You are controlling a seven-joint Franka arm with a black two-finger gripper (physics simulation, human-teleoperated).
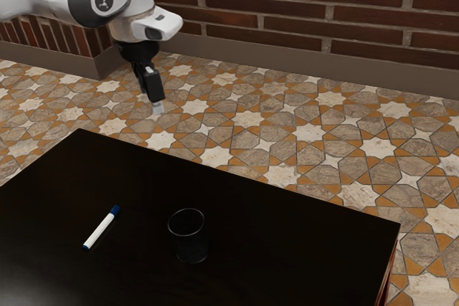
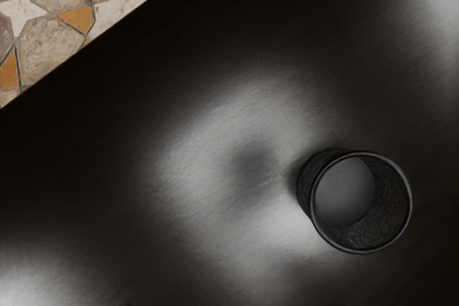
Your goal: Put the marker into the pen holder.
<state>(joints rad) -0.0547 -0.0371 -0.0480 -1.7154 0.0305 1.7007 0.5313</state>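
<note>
Marker (image 1: pixel 100 228) lies at 7 o'clock from the tool (image 1: pixel 156 107) in the exterior view, cap (image 1: pixel 115 210) toward 1 o'clock, whether the tool is spread or closed unclear.

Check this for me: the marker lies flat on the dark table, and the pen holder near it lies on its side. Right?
Not quite: the pen holder stands upright, as the exterior view shows. The marker does lie flat on the dark table, near the holder.
</note>
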